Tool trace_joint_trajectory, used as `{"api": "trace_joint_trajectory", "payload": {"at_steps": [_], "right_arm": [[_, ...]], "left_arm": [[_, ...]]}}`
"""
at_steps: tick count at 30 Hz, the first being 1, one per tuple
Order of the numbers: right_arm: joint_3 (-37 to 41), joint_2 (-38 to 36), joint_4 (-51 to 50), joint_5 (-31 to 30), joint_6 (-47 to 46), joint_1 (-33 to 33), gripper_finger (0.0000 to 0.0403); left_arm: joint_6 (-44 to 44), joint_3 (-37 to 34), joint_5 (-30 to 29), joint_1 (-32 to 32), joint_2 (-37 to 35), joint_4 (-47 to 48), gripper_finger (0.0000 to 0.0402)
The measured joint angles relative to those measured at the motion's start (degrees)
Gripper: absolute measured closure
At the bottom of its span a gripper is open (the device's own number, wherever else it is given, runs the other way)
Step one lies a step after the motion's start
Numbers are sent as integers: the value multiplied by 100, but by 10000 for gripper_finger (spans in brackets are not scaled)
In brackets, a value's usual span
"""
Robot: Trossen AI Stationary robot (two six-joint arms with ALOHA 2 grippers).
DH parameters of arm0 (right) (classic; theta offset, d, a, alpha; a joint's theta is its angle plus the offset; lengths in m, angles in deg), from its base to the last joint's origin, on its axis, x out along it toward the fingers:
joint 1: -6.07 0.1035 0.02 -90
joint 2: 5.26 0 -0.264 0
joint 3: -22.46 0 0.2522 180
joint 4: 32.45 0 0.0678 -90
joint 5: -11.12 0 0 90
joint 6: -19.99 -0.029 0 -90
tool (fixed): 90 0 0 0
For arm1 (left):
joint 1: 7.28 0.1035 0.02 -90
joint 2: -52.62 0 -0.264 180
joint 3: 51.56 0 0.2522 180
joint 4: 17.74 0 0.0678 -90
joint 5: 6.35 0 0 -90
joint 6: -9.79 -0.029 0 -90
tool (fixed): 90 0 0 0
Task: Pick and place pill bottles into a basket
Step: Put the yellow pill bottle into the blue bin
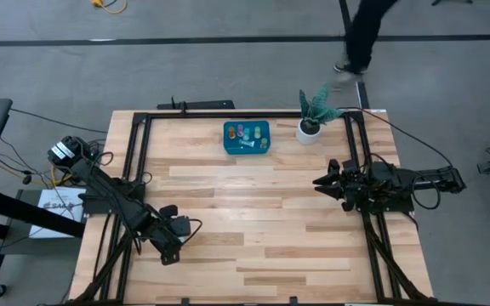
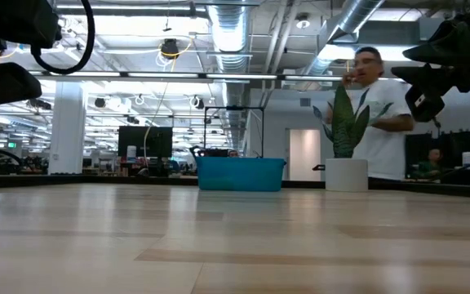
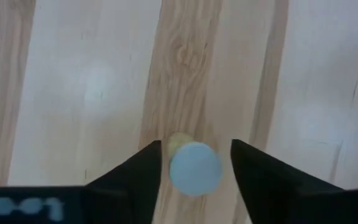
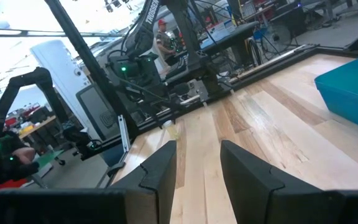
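left wrist view: left gripper (image 3: 194,171) parted around a pale yellow pill bottle (image 3: 193,165), fingers not yet touching.

**Bottle between my left fingers**

I'm looking straight down past the left gripper (image 3: 194,168) at the pale wood desk (image 3: 73,93). A small bottle (image 3: 194,167) with a light blue cap and yellowish body sits between my two dark fingers (image 3: 135,180). There is a narrow gap on each side, so neither finger touches it.
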Motion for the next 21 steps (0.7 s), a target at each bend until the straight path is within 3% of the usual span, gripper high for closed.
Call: {"api": "trace_joint_trajectory", "payload": {"at_steps": [9, 16, 21], "right_arm": [[-1, 0, -1, 0, -2, 0, 285], [0, 0, -2, 0, 0, 2, 285], [0, 0, -1, 0, -2, 0, 285]], "left_arm": [[-12, 7, -7, 77, -7, 28, 309], [-273, 83, -274, 705, -28, 528, 298], [-1168, 403, -905, 1650, -20, 812, 297]]}}
